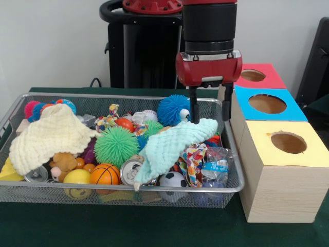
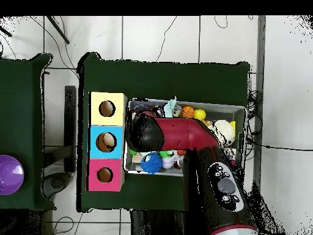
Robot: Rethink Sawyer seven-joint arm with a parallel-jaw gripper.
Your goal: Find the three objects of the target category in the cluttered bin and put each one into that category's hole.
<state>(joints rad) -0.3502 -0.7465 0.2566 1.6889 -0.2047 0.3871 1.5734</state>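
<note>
My gripper (image 1: 209, 116) hangs over the right end of the wire bin (image 1: 234, 188), open, fingers wide apart. Its left finger (image 1: 194, 109) touches the raised top edge of a mint green cloth (image 1: 172, 146); the right finger (image 1: 226, 105) stands by the bin's right wall. Nothing is held between them. The cloth drapes over toys and a can (image 1: 131, 170). Three boxes stand right of the bin, with a hole in a red top (image 1: 253, 75), a blue top (image 1: 267, 104) and a yellow top (image 1: 288, 142). In the overhead view the arm (image 2: 177, 134) hides the gripper.
The bin also holds a cream cloth (image 1: 49, 136), a green spiky ball (image 1: 115, 145), a blue spiky ball (image 1: 172, 109), a basketball (image 1: 105, 174), a soccer ball (image 1: 173, 180), a yellow ball (image 1: 77, 177) and a teddy (image 1: 64, 162). A purple object (image 2: 9, 174) sits on the neighbouring table.
</note>
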